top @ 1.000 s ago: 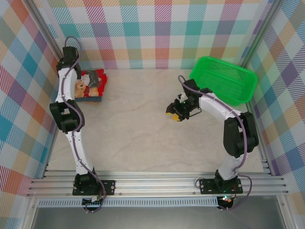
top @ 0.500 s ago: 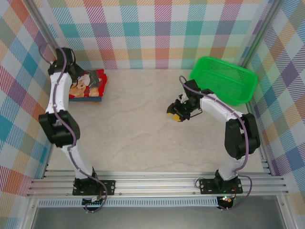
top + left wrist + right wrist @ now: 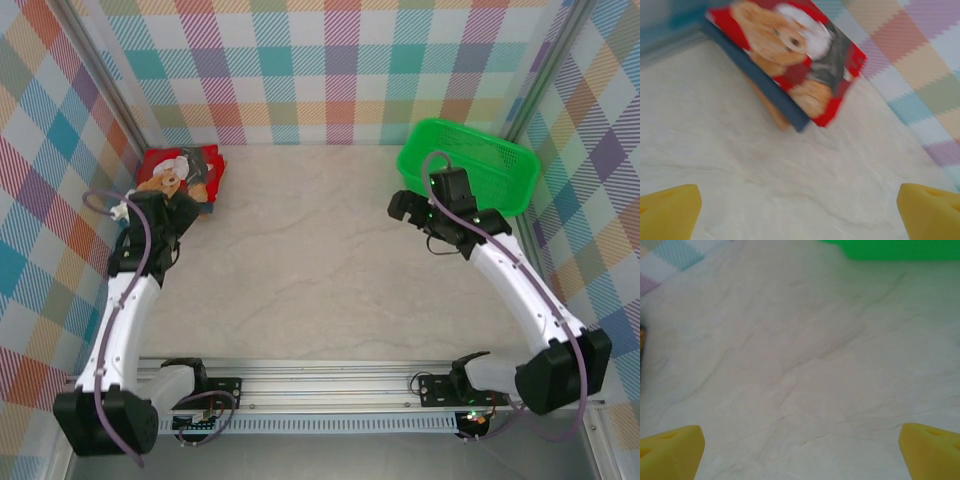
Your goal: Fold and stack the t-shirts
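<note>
Stack location: the red t-shirt [image 3: 790,55] lies folded on top of the slate-blue t-shirt [image 3: 767,85], tucked into the far-left corner of the table [image 3: 320,260], right up by the plaid walls [image 3: 340,70].
Long axis: in the left wrist view the folded rectangle runs from upper left down to lower right, with one corner pointing down towards the camera; from above the left arm covers its near edge, so the axis is hard to call there.
Layers: the blue edge peeks out along the lower left side of the red one; a thin tan strip shows under that, too blurred to identify.
Print: a tan bear in a red and white Santa hat, head towards the top of the left wrist view, facing up.
Writing: whatever lettering there is comes out too blurred to read.
Left gripper [image 3: 800,215]: yellow fingertips spread to the far sides of its view, nothing between them, hovering just short of the stack.
Right gripper [image 3: 800,455]: jaws spread wide too, empty, over bare marbled tabletop beside the green basket [image 3: 520,175].
Open room: the whole middle of the table lies bare between the two arms; the basket sits in the far-right corner, well apart from the shirts.
</note>
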